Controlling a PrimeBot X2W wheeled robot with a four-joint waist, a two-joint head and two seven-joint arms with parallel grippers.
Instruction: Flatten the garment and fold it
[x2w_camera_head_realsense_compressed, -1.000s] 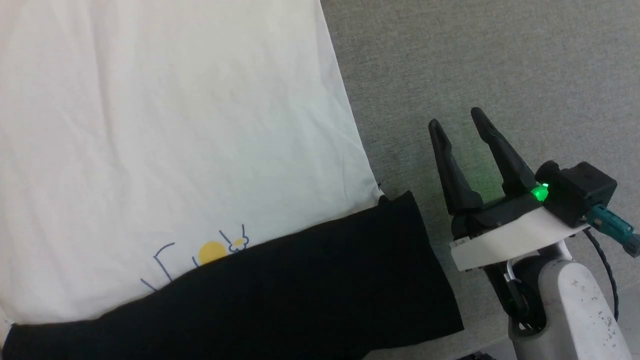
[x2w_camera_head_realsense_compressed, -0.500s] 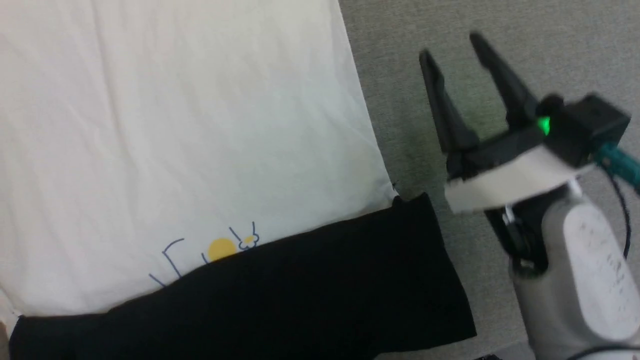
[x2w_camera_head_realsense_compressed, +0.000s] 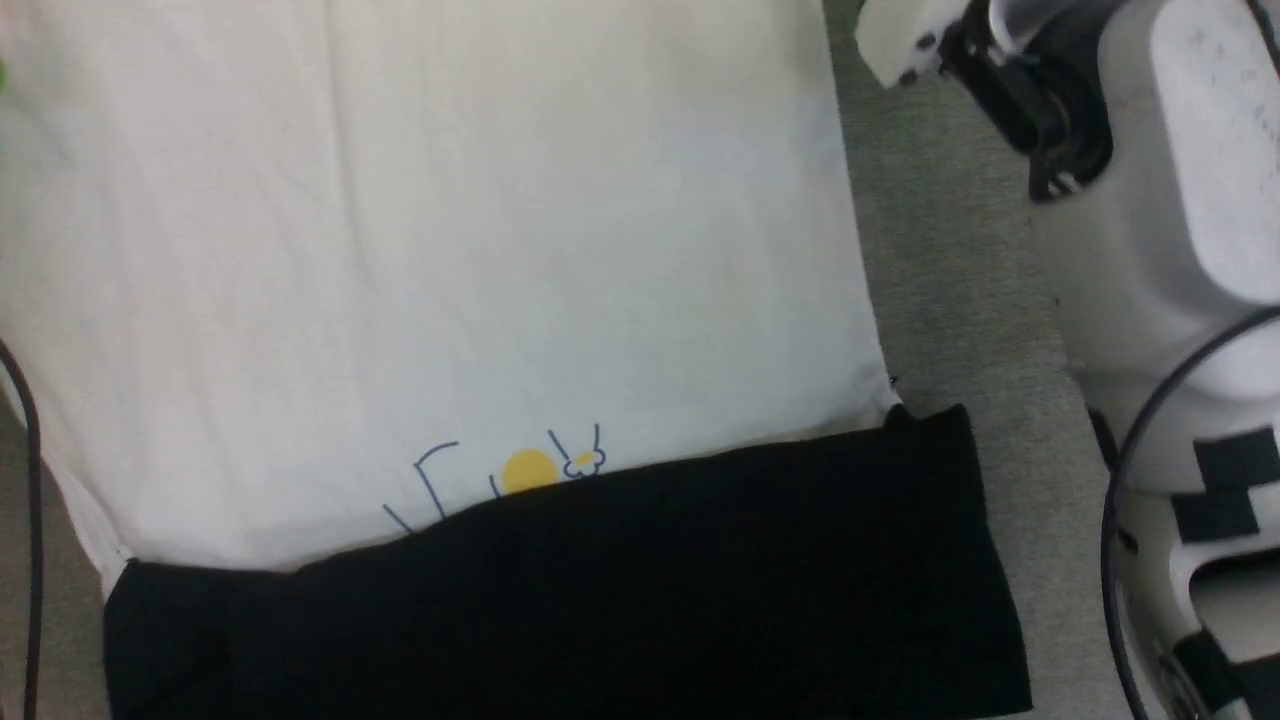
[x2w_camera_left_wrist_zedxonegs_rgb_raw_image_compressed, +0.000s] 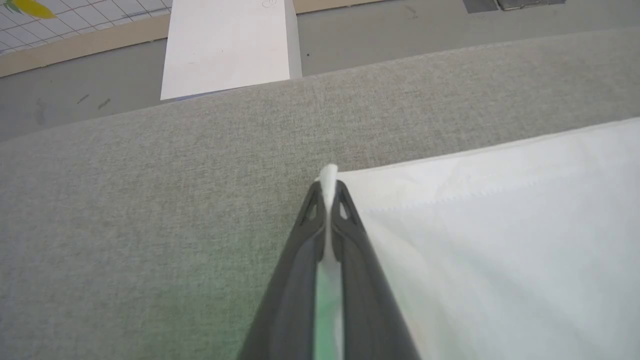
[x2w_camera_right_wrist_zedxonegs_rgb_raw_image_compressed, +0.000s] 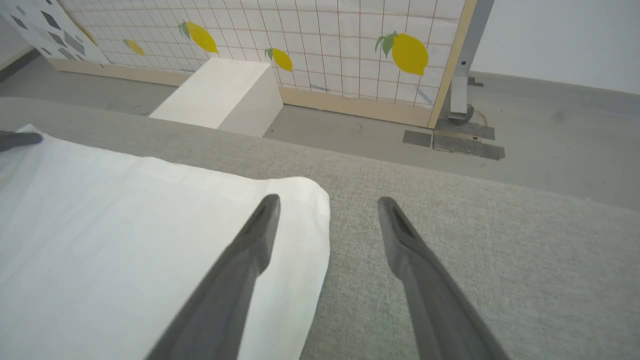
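Observation:
The garment (x2w_camera_head_realsense_compressed: 450, 250) lies flat with its white body spread out. A black sleeve (x2w_camera_head_realsense_compressed: 600, 580) is folded across its near end, just below the small yellow-and-blue print (x2w_camera_head_realsense_compressed: 530, 470). In the left wrist view my left gripper (x2w_camera_left_wrist_zedxonegs_rgb_raw_image_compressed: 328, 187) is shut on a white corner of the garment (x2w_camera_left_wrist_zedxonegs_rgb_raw_image_compressed: 500, 225), and a tuft of cloth pokes out past the tips. In the right wrist view my right gripper (x2w_camera_right_wrist_zedxonegs_rgb_raw_image_compressed: 328, 201) stands open above the garment's other far corner (x2w_camera_right_wrist_zedxonegs_rgb_raw_image_compressed: 125, 225). One of its fingers is over the cloth and the other is over the grey surface.
The garment rests on a grey fabric-covered table (x2w_camera_head_realsense_compressed: 940, 250). My pale right forearm (x2w_camera_head_realsense_compressed: 1180, 200) crosses the upper right of the head view. A black cable (x2w_camera_head_realsense_compressed: 30, 450) runs down its left edge. Beyond the table stand a white box (x2w_camera_right_wrist_zedxonegs_rgb_raw_image_compressed: 220, 95) and a tiled screen with lemon prints (x2w_camera_right_wrist_zedxonegs_rgb_raw_image_compressed: 350, 40).
The head camera has shifted, so the garment sits further right in the picture. My right arm has reached forward, carrying its fingers out past the top of the head view. My left gripper has closed.

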